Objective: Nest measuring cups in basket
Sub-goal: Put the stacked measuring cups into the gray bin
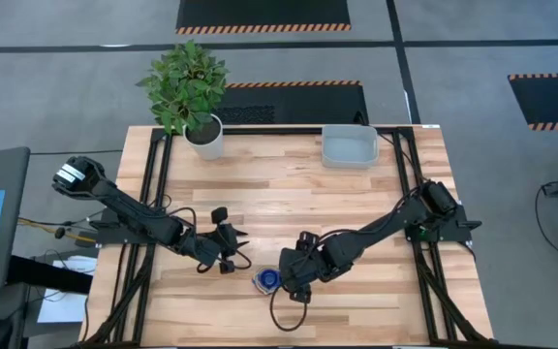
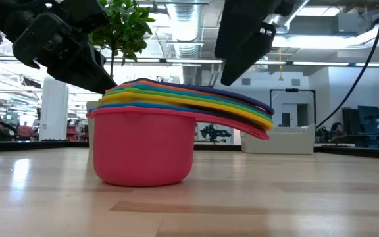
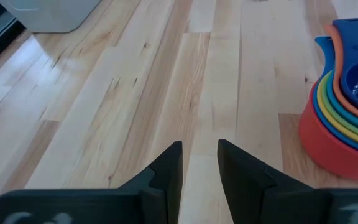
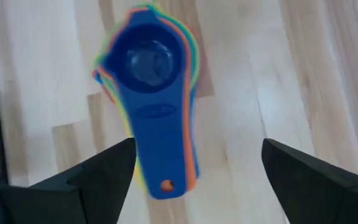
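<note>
The measuring cups [image 1: 266, 281] sit nested in one stack near the table's front edge. The red cup [image 2: 143, 148] is the outermost and stands on the wood; the dark blue one [image 4: 148, 62] is innermost. Their handles [image 2: 242, 112] fan out together. My right gripper [image 4: 194, 168] hangs open just above the handles, with a finger on either side, touching nothing. My left gripper [image 3: 201, 165] is open just left of the stack [image 3: 340, 124] with nothing between its fingers. The basket [image 1: 349, 145] stands at the far right of the table.
A white pot with a green plant [image 1: 204, 136] stands at the table's far left corner. Bare wood lies between the stack and the basket [image 2: 288, 139]. Both arms crowd the stack near the front edge.
</note>
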